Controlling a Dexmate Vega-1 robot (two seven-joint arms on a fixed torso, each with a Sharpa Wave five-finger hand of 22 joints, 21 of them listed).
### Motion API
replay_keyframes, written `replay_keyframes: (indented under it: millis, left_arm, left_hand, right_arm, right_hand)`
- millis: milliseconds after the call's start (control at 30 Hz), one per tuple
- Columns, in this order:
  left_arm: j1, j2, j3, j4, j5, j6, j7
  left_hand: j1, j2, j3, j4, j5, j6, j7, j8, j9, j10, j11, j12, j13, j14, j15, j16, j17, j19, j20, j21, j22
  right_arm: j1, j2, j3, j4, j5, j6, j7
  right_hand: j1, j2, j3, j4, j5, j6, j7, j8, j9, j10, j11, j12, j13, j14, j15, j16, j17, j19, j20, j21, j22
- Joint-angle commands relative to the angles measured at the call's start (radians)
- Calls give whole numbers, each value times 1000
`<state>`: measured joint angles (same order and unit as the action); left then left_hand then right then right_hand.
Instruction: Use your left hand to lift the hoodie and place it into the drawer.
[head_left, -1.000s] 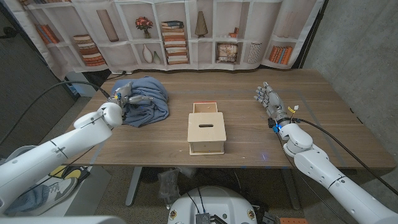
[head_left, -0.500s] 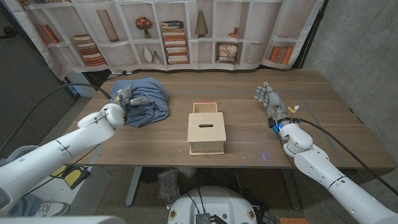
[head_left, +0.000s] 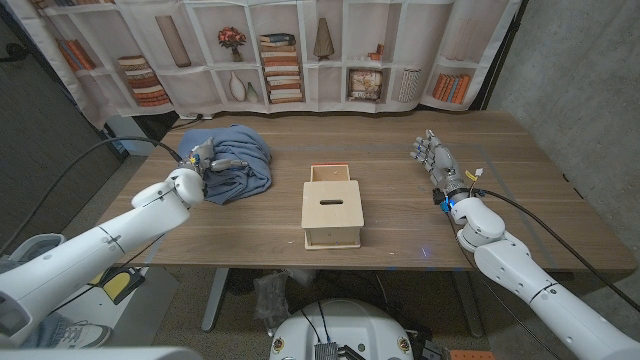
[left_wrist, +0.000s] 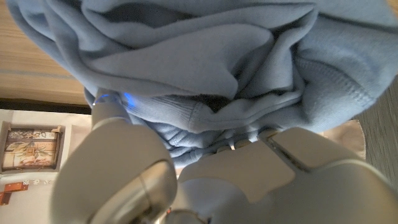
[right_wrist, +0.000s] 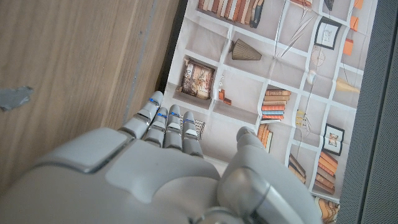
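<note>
Broadly, the wooden desk (head_left: 400, 215) carries two items, given here from largest to smallest. The blue hoodie (head_left: 238, 160) lies crumpled toward the desk's left rear, well apart from the drawer (head_left: 332, 212), a small pale wooden box with a slot handle, standing at mid-desk and pulled open at its rear. The left hand (head_left: 207, 158) sits on the hoodie's near left edge; in the left wrist view the hand (left_wrist: 205, 174) presses into folds of cloth (left_wrist: 205, 74), but its fingers have not closed on the fabric. The right hand (head_left: 432, 160) waits on the desk's right side, upright, its fingers (right_wrist: 166, 124) extended and released, holding nothing.

Step in hand, as judged: securing a grasp. A good grasp would gather several folds near the bundle's middle, not one loose edge, so the garment rises compactly; trailing sleeves could snag the drawer's rim, whose opening looks small beside the hoodie.
</note>
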<state>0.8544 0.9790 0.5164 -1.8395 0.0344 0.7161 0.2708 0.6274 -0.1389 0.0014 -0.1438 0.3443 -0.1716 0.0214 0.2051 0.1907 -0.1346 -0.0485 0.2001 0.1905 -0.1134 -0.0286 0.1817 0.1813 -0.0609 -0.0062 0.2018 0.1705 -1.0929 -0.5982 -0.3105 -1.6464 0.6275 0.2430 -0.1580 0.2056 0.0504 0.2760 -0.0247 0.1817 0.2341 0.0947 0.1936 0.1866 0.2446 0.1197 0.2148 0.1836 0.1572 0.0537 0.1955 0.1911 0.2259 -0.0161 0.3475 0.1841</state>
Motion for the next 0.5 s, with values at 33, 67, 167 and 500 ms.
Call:
replay_keyframes:
  millis: [33, 67, 167, 500]
  left_arm:
    - [-13, -37, 32, 57, 6, -12, 11]
    - [-13, -36, 32, 57, 6, -12, 11]
    - [-17, -46, 38, 71, 6, -14, 13]
    - [-30, -72, 51, 107, 4, -32, 18]
  left_hand:
    - [13, 1, -5, -2, 7, -20, -5, 5, 2, 7, -6, 11, 0, 7, -2, 10, 0, 3, -17, -3, 3]
    - [14, 2, -5, -2, 7, -20, -5, 5, 2, 7, -6, 11, 0, 7, -1, 10, 0, 3, -18, -3, 3]
    - [17, 3, -6, -1, 8, -19, -5, 5, 2, 8, -6, 11, 0, 8, -2, 10, 0, 3, -17, -3, 2]
    - [36, 11, -8, -1, 16, -3, -4, 8, 3, 20, -1, 14, 0, 22, -1, 12, -1, 34, 7, 4, 2]
  right_arm:
    - [-1, -7, 4, -9, 0, -10, 1]
    - [-1, -7, 4, -9, 0, -10, 1]
    - [-2, -11, 5, -12, -2, -10, 1]
    - [-14, -14, 13, -17, 2, -3, -1]
  right_hand:
    - [0, -2, 4, -4, 4, 5, 2, 2, 1, 2, -1, -1, 2, 9, 5, 1, 2, 7, 2, -4, 1]
    - [0, -2, 4, -4, 4, 5, 2, 2, 1, 2, -1, -1, 2, 9, 6, 1, 2, 7, 2, -5, 1]
    - [-1, -2, 4, -4, 4, 5, 2, 2, 1, 3, -1, -1, 2, 9, 5, 1, 3, 7, 2, -5, 1]
    - [-1, -1, 3, -5, 4, 5, 2, 2, 1, 3, 0, -1, 2, 10, 3, 1, 3, 8, 2, -8, 1]
